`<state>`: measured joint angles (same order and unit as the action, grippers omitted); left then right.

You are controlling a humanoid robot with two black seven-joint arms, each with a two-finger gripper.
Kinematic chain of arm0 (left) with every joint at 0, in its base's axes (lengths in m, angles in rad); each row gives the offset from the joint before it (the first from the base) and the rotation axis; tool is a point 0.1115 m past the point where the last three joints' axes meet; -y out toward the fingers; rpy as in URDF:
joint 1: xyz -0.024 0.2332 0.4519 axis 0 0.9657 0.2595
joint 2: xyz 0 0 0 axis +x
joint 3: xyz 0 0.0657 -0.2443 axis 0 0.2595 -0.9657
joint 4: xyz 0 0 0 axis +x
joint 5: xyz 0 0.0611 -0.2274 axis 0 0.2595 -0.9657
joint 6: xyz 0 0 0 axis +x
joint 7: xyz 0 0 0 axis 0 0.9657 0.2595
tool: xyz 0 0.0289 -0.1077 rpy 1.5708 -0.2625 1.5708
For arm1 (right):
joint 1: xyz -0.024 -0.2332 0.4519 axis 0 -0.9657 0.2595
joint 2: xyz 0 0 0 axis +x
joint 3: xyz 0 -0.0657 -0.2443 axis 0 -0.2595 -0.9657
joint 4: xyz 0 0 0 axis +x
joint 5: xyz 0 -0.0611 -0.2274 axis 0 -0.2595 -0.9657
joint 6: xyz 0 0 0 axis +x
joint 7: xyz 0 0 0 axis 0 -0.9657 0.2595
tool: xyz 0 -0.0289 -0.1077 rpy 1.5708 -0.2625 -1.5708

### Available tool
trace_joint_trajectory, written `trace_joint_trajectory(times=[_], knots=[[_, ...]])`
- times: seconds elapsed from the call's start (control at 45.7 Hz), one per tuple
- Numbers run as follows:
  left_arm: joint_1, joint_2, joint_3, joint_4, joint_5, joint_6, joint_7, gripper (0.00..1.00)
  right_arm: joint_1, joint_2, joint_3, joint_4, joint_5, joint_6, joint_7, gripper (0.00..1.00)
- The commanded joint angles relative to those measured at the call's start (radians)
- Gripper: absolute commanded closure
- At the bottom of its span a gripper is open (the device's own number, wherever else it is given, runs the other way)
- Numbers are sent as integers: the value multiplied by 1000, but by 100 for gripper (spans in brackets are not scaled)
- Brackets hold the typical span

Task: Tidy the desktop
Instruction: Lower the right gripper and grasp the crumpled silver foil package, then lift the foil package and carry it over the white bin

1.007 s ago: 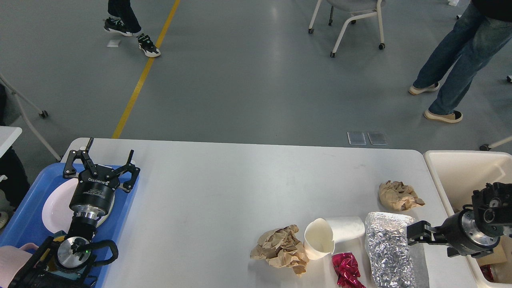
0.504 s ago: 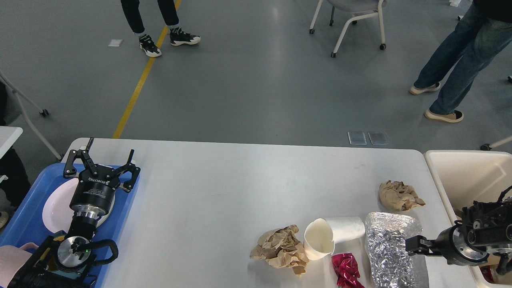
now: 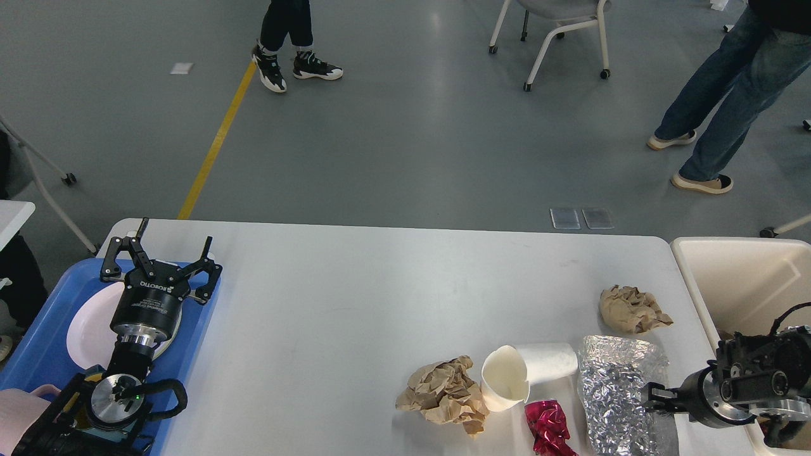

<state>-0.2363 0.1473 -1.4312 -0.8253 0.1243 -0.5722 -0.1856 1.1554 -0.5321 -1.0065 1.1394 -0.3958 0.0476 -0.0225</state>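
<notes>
Tabletop (image 3: 329,297) fills the lower frame, long axis 9-to-3 o'clock. Trash bunched at 5 o'clock: paper wads (image 3: 445,394), tipped cup (image 3: 526,373) with mouth toward 8, foil bag (image 3: 618,392), red wrapper (image 3: 549,427). Right gripper (image 3: 649,398) at the foil bag's edge, fingers' state cannot tell. Left gripper (image 3: 159,253) over the blue tray (image 3: 38,342), fingers spread, empty. Risk: foil slips or crumples, nudging the cup into rolling.

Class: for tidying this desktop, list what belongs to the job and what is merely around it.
Job: desktop; two crumpled brown paper balls; tipped white paper cup; foil bag; red wrapper; beige bin; blue tray.

Bystanders: chair; people's legs; yellow floor line.
</notes>
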Motion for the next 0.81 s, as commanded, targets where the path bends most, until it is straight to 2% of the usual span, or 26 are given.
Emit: trace_joint_trajectory(times=[0.0,0.285,0.482,0.591,0.788], knots=[[0,0,0,0,0,0,0,3,-13,3,0,13,15,5,1,100],[0,0,0,0,0,0,0,4,-3,1,28,17,37,8,-2,100],[0,0,0,0,0,0,0,4,43,-22,26,75,40,34,0,100],[0,0,0,0,0,0,0,4,144,-89,16,144,40,127,0,100],[0,0,0,0,0,0,2,3,403,-178,-39,238,43,391,-2,100]])
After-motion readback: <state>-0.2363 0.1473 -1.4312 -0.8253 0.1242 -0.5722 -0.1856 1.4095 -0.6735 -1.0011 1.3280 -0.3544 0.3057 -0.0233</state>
